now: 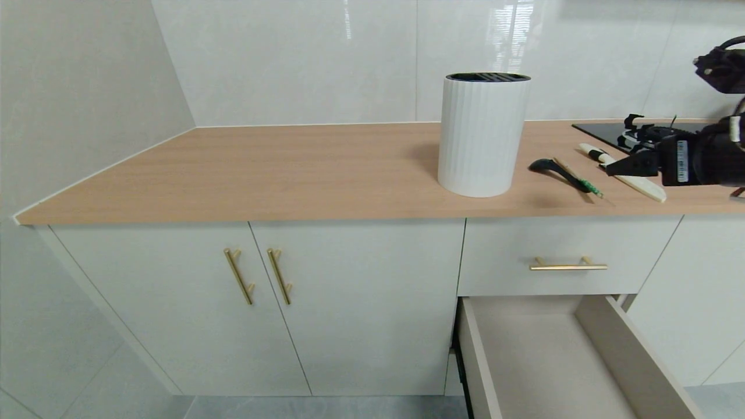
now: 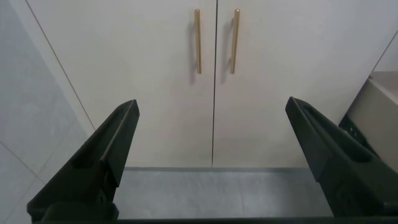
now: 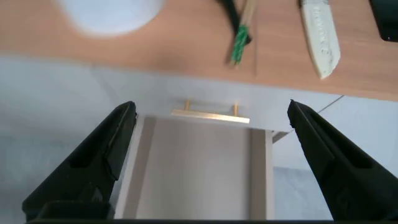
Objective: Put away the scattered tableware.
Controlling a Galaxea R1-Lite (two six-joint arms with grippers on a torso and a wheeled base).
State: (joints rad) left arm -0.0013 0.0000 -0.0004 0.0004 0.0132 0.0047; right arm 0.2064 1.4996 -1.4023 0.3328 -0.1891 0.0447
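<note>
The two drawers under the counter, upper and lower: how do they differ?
The upper drawer is shut; the lower drawer is pulled out. The upper drawer shows its front with a gold handle; the lower drawer shows its inside. Both are pale, under the wooden counter.

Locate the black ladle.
In the head view, the black ladle lies on the countertop, right of the white ribbed holder, alongside the chopsticks.
</note>
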